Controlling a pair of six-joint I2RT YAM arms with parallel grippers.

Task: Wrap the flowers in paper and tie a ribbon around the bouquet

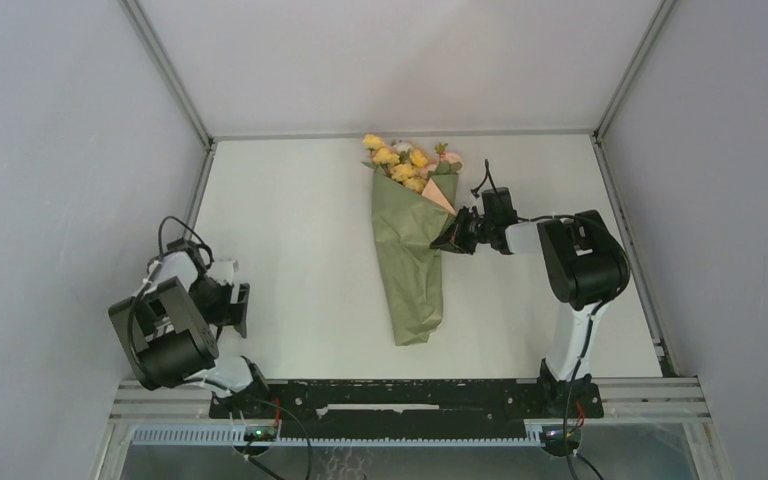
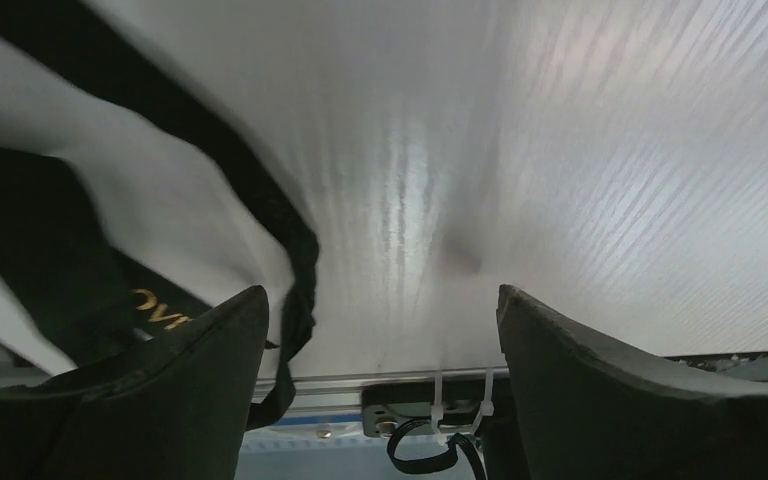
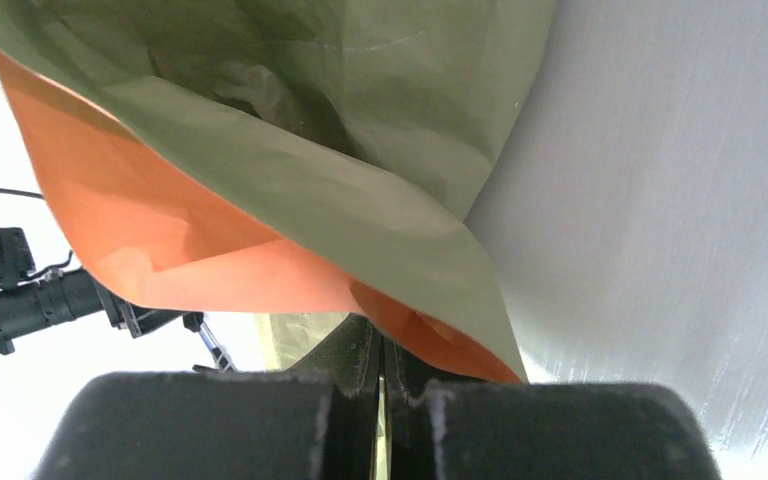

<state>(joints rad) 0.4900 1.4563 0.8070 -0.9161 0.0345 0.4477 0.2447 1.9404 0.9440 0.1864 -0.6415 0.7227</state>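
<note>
Tugging the pinched peach-orange flap [image 3: 210,260] risks unrolling the wrap, as no ribbon is seen binding it. The white tabletop [image 1: 290,250] carries the bouquet [image 1: 412,250] at centre: a creased olive-green paper sheet [image 1: 415,290] rolled to a cone, narrow end nearest, with yellow and pink flowers [image 1: 405,165] at the far end. Right gripper [image 3: 381,390] jaws appear pressed together on the paper's right edge. Left gripper [image 2: 380,320] jaws spread, empty, well apart.

The left arm [image 1: 175,320] at lower left and right arm [image 1: 580,270] at right are showing black joint housings with white links. Thin black cables [image 1: 170,224] are looping off both wrists.
</note>
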